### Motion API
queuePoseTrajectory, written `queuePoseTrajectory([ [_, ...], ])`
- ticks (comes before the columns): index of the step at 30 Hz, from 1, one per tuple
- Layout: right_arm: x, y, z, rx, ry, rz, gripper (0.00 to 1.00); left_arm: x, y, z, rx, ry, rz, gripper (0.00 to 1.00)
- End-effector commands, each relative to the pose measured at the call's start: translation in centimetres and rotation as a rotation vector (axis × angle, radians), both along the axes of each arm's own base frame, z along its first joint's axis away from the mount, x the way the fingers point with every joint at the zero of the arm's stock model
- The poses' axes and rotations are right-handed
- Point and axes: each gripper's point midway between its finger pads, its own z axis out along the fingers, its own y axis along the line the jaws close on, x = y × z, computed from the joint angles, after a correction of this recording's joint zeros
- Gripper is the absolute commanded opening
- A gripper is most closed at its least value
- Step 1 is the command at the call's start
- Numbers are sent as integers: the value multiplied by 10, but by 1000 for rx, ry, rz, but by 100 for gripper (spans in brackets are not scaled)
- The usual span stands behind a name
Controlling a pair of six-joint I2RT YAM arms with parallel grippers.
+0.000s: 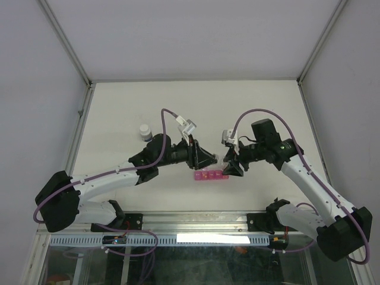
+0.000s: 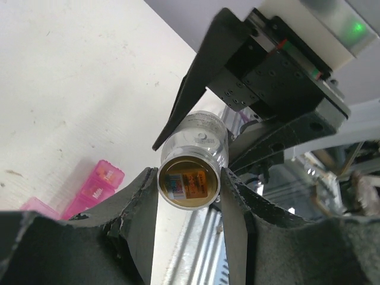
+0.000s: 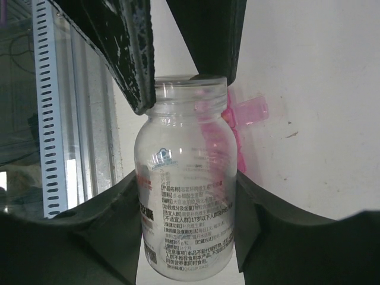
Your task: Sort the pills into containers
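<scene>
1. Both pincers clamp one small clear plastic bottle (image 3: pixel 185 225): left gripper (image 2: pixel 189 193) at its mouth, right gripper (image 3: pixel 187 196) round its body.
2. We see the translucent pink pill-organiser strip (image 1: pixel 211 176) just beside that bottle, arm-base side, lying left-to-right.

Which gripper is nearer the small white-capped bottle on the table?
Left. The left gripper is to the right of the small white-capped bottle; the right gripper lies farther right, past it.

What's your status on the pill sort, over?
Right fingers shut on clear bottle; left fingers pinch its cap. Pink organiser lies just below. White-capped bottle stands aside, nothing blocking.
</scene>
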Motion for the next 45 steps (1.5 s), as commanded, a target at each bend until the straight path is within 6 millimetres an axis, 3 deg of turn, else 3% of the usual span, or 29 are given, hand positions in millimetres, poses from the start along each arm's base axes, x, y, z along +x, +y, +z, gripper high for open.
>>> queuePoseTrajectory([
  [1, -2, 28, 54, 222, -78, 128, 0, -36, -18, 10, 9, -251, -298, 19],
  [5, -4, 28, 53, 226, -76, 138, 0, -45, -17, 2, 64, -545, -465, 21],
  [8, -4, 27, 53, 226, -76, 142, 0, -37, -14, 9, 77, -780, -497, 29],
  [10, -3, 26, 52, 224, -77, 136, 0, -27, -11, 21, 57, -861, -471, 40],
  [15, -1, 24, 51, 221, -82, 128, 0, -7, 0, 63, -49, -924, -344, 80],
  [19, -1, 24, 50, 220, -75, 128, 0, 5, 12, 93, -111, -860, -163, 99],
  [22, -1, 24, 50, 221, -74, 129, 0, 0, 27, 107, -153, -809, -95, 99],
  [26, -1, 24, 49, 220, -71, 129, 0, -11, 49, 101, -201, -665, -22, 99],
  [29, 0, 23, 47, 217, -63, 126, 0, -30, 65, 104, -311, -516, -13, 99],
  [32, 2, 23, 46, 214, -58, 122, 0, -41, 79, 111, -454, -347, 14, 90],
  [34, 3, 23, 44, 211, -54, 118, 0, -22, 76, 99, -407, -173, 99, 76],
  [36, 4, 22, 44, 210, -55, 115, 0, -5, 67, 69, -263, -24, 188, 67],
  [40, 5, 21, 44, 213, -54, 108, 0, -2, 49, 55, -125, 14, 256, 65],
  [45, 5, 21, 44, 213, -50, 107, 0, 0, 34, 56, -89, 12, 241, 65],
])
